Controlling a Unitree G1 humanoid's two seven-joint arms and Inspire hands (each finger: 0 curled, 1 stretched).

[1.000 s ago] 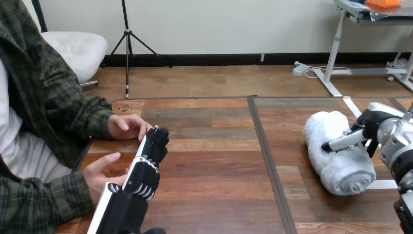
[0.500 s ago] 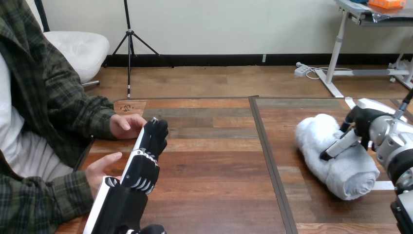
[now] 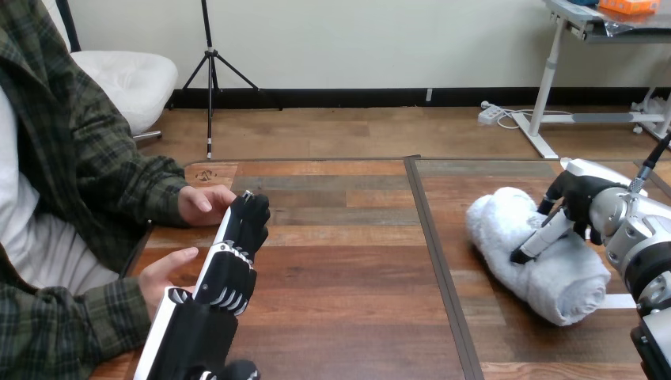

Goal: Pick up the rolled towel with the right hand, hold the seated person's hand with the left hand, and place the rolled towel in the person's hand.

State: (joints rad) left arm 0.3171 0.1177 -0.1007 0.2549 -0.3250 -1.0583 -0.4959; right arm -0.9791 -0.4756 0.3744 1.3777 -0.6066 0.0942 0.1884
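Observation:
The rolled white towel (image 3: 538, 277) lies slantwise on the right part of the wooden table (image 3: 348, 269). My right hand (image 3: 592, 204) sits on its middle: the fingers curl over the towel's back and the thumb presses across its top. My left hand (image 3: 229, 273) stands on edge at the left with straight fingers, just right of the person's two hands. The person's farther hand (image 3: 202, 204) rests on the table just left of my fingertips. The nearer hand (image 3: 162, 277) lies palm up beside my left palm, close to it; I cannot tell whether they touch.
A dark seam (image 3: 435, 253) runs front to back across the table, between the towel and my left hand. A strip of white tape (image 3: 621, 301) lies on the table by the towel's near end. The person's sleeves cover the left edge.
The towel and my right hand have shifted left, toward the seam, with the hand staying on the towel. My left hand and the person's hands have hardly moved.

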